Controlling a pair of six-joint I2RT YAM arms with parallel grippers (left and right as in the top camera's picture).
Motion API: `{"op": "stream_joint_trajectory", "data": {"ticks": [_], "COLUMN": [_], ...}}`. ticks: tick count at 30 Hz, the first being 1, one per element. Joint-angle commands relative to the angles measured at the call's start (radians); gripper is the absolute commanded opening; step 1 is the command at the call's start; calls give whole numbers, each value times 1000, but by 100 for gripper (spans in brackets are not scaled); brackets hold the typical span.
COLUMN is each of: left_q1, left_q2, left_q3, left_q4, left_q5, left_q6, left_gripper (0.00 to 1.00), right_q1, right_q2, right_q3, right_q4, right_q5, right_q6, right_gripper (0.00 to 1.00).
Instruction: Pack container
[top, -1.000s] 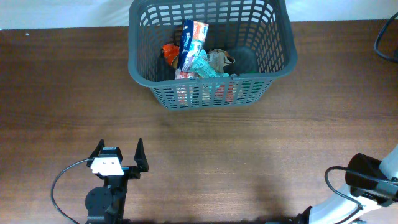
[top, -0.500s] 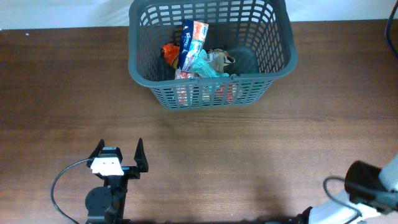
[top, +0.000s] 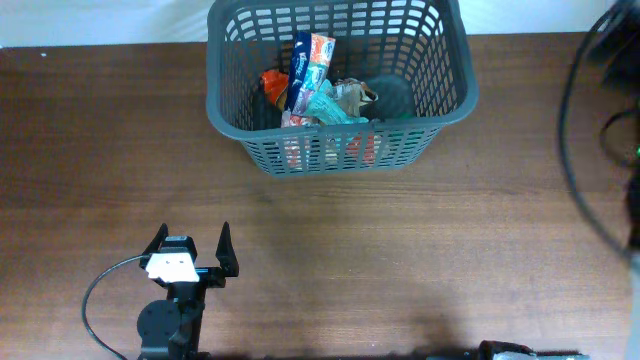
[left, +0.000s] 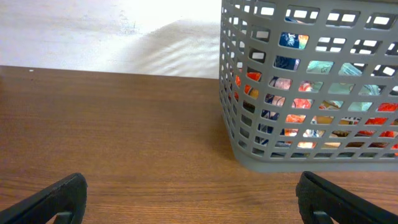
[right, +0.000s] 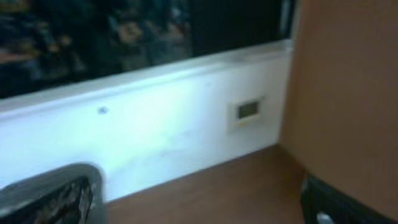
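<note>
1. The brown table (top: 400, 250) holds the container (top: 340, 152) at its far side, with packets (top: 310, 72) inside
2. The left gripper (top: 193, 240), near the front edge, is wide and empty
3. The right gripper (right: 193, 208) is wide and empty, facing a white wall (right: 161, 130)

Container (top: 455, 70): one, at twelve o'clock on the table (top: 400, 250). Contents counted from above: one blue-and-red packet (top: 308, 62), one teal packet (top: 327, 103), one orange item (top: 273, 84), one crumpled beige-brown packet (top: 393, 95); the remainder is indistinct. Grippers: two, the left gripper (top: 194, 232) and the right gripper (right: 199, 199).
</note>
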Motion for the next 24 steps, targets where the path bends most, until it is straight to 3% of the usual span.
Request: {"op": "stream_joint_trajectory", "data": {"ticks": [1,9,24], "left_q1": [4,4,4], "left_q2": [-10,-10,-10], "left_q3": [-15,-15,-15], "left_q4": [2,3,3], "left_q5": [-7,-7,-7], "left_q6": [19,19,19], "left_gripper": [99,99,99], "right_q1": [62,136,136], "right_q2": [-149,-443,-846], "right_q3": [-178,-532,-1122], "right_q4": [42,105,588], "right_q5": [-2,-80,-188], "right_q6": [6,6,5], "right_gripper": [99,99,99]}}
